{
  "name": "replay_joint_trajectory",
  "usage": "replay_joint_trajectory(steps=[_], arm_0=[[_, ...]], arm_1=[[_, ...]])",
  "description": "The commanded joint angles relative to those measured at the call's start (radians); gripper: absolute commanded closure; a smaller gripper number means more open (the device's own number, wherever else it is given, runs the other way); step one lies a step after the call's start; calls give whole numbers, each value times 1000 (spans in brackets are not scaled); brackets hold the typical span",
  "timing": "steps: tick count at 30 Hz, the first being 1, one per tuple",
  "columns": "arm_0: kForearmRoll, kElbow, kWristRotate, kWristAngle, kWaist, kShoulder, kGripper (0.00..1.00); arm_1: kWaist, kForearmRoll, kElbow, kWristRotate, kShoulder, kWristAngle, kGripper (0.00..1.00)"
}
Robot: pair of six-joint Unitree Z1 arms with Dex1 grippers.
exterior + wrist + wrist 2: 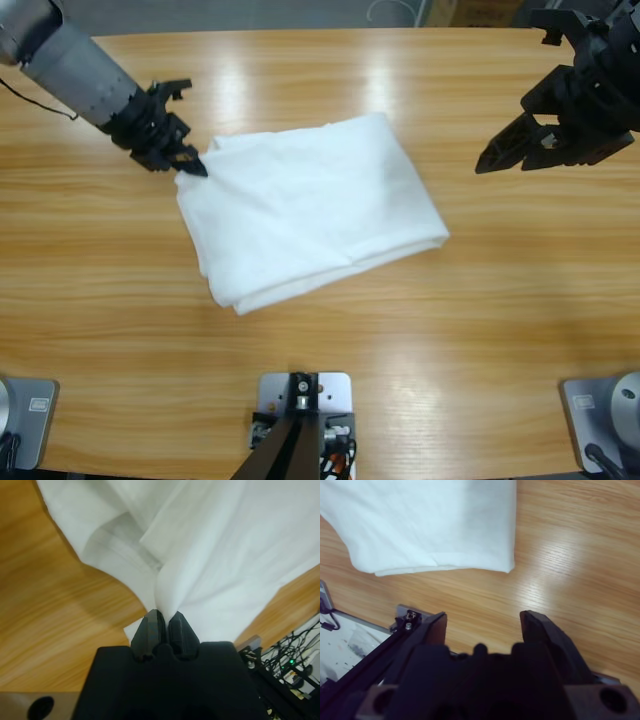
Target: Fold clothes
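The folded white T-shirt lies mid-table, its upper-left corner pinched between the closed jaws of the left end effector, while the right end effector hangs well apart over bare wood with its 2 jaws spread wide.

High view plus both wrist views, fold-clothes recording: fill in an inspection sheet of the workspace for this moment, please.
Surface: long wooden table, glossy, with light reflections.
Job's things: white T-shirt folded into a rough rectangle, lying mid-table at a slant; no printed mark showing.
Clutter: nothing seen.
Grippers: left gripper shut on the T-shirt's upper left corner, cloth bunched at its jaws; right gripper open, empty, apart from the shirt at the table's right side.
Cables: thin black cable beside the left arm; tangled cables beyond the table edge.
Surroundings: grey floor past the far edge.
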Motion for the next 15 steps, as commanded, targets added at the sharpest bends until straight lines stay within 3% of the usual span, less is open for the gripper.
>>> replay_joint_trajectory(steps=[1, 12, 14, 15], arm_0=[[108, -160, 31, -8, 13, 43, 1000], [158, -197, 34, 7, 42, 210, 1000], [167, -197, 33, 31, 70, 224, 1000], [177, -198, 31, 56, 89, 220, 825]], arm_1=[[-27, -14, 36, -19, -13, 10, 405], [-48, -14, 50, -36, -5, 18, 397], [-52, -14, 49, -37, -8, 18, 257], [-56, -14, 49, -37, -11, 18, 171]])
